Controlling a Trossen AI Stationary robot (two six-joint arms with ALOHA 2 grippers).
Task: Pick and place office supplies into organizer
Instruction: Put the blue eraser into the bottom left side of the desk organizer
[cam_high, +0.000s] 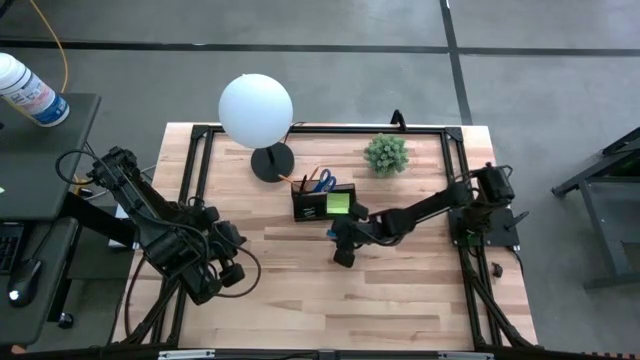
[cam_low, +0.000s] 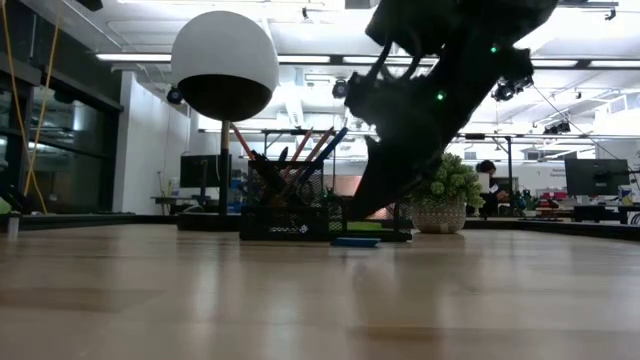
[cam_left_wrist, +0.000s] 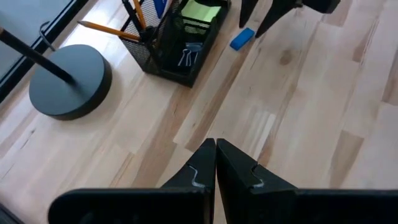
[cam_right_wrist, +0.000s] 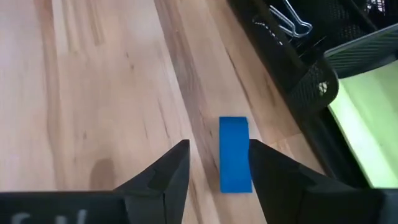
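Observation:
The dark mesh organizer (cam_high: 322, 204) stands on the table's far half and holds pencils, blue-handled scissors (cam_high: 325, 181), a lime-green sticky-note pad (cam_right_wrist: 360, 118) and clips (cam_right_wrist: 287, 20). A small blue block (cam_right_wrist: 235, 154) lies flat on the wood just in front of the organizer. My right gripper (cam_right_wrist: 217, 146) is open, slanting down over the block, one finger on each side of it and the block nearer one finger. In the low view its fingers (cam_low: 372, 205) stand above the block (cam_low: 357, 241). My left gripper (cam_left_wrist: 216, 148) is shut and empty, above the table's left near part.
A white globe lamp (cam_high: 256, 108) with a round black base (cam_left_wrist: 65, 81) stands left of the organizer. A small green potted plant (cam_high: 385, 153) sits at the far right. Bare wood stretches across the table's near half. A black frame runs along the table's edges.

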